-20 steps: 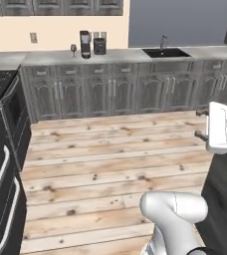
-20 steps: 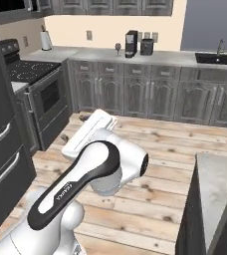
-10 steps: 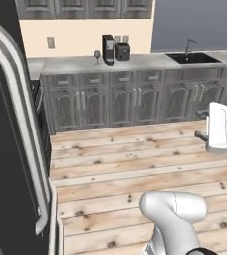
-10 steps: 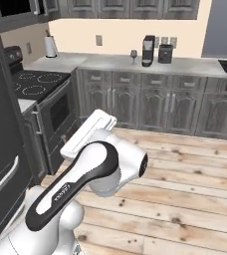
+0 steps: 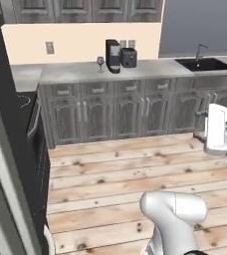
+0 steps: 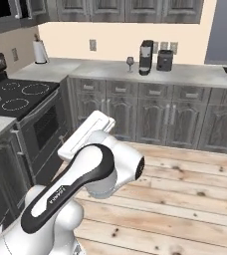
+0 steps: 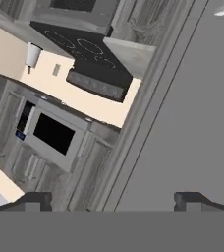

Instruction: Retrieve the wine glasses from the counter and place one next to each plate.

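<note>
Since the earlier frame my base has swung, sliding the counter [image 5: 150,69] rightward. Left base: wine glass [image 5: 100,62] beside coffee maker [image 5: 112,56]. Right base: same. Hand view: gripper [image 7: 113,201] spread wide, empty, facing stove [image 7: 87,54].

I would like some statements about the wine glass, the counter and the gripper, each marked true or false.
1. A wine glass stands upright on the counter. True.
2. The glass stands to the right of the coffee machine. False: it stands to its left.
3. The gripper holds a glass. False: it is open and holds nothing.
4. A paper towel roll stands near the stove. True.
</note>
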{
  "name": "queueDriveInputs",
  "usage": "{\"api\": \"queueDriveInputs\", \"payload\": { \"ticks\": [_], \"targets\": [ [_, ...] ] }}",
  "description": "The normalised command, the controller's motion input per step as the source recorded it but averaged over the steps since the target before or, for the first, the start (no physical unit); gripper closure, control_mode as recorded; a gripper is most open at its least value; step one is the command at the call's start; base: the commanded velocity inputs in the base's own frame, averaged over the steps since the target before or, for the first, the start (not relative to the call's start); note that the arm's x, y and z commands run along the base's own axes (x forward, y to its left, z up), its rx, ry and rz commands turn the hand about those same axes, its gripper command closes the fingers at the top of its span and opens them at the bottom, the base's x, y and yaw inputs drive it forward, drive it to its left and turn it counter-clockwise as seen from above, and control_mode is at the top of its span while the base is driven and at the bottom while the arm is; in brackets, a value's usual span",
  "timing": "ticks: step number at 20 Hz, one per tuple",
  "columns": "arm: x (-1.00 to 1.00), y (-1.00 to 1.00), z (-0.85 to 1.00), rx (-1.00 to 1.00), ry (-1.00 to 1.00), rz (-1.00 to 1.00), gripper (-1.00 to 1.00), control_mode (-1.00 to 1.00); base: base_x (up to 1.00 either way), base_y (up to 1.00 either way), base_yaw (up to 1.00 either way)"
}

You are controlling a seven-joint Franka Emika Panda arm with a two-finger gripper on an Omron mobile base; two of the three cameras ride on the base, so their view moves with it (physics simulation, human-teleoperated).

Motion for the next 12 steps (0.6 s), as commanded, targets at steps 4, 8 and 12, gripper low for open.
{"api": "queueDriveInputs", "payload": {
  "ticks": [4, 8, 12],
  "targets": [
    [0.0, 0.0, 0.0, 0.0, 0.0, 0.0, -1.0, 1.0, 1.0, 0.0, 0.0],
    [0.0, 0.0, 0.0, 0.0, 0.0, 0.0, -1.0, 1.0, 1.0, -0.04, 0.0],
    [0.0, 0.0, 0.0, 0.0, 0.0, 0.0, -1.0, 1.0, 1.0, 0.0, 0.0]
  ]
}}
